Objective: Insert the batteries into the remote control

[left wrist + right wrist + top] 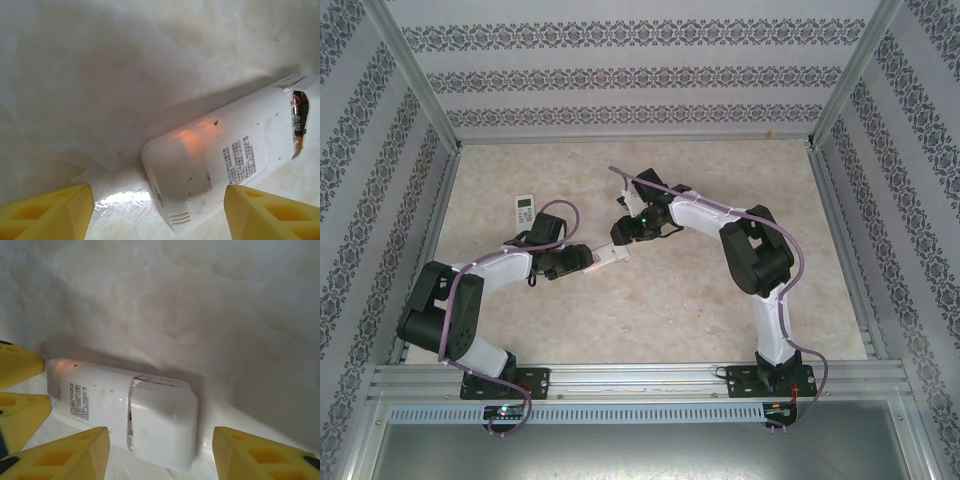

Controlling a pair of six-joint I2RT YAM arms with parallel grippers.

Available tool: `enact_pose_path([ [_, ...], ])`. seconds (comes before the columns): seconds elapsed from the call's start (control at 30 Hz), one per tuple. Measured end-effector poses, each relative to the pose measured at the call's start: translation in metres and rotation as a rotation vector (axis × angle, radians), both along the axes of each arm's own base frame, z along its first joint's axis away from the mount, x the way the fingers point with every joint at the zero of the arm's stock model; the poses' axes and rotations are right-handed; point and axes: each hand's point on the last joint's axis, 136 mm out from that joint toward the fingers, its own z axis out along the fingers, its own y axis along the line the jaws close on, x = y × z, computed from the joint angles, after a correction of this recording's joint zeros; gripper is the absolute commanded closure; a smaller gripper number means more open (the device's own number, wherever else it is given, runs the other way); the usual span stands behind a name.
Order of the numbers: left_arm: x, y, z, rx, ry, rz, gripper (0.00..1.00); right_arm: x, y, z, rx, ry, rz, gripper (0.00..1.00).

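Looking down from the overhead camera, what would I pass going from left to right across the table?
The left arm's elbow → small spare remote → white remote lying mid-table → right arm's elbow.

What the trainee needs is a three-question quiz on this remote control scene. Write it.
1. True or false: the long white plastic remote control lies with its printed label facing up.
2. The rectangular white battery cover is: A) lying apart on the table; B) on the remote, not fully shut.
3. Fill in: the small white remote with a screen lies toward the robot's ____ side.
Key: 1 true; 2 B; 3 left.
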Motion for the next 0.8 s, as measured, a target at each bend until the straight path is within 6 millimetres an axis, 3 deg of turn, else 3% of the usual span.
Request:
enact_pose_path([
  [0.2,0.000,0.001,-0.002,0.014,0.029,0.003,0.36,0.005,0.006,-0.001,0.001,-0.006,-0.001,0.48],
  [0.47,0.000,0.002,-0.004,0.023,0.042,0.001,0.38,0.005,0.001,-0.022,-0.072,0.000,-0.005,0.50],
  [0.8,0.000,0.003,-0.009,0.058,0.092,-0.025,0.47,0.005,0.007,-0.020,-0.105,-0.014,-0.006,0.58],
])
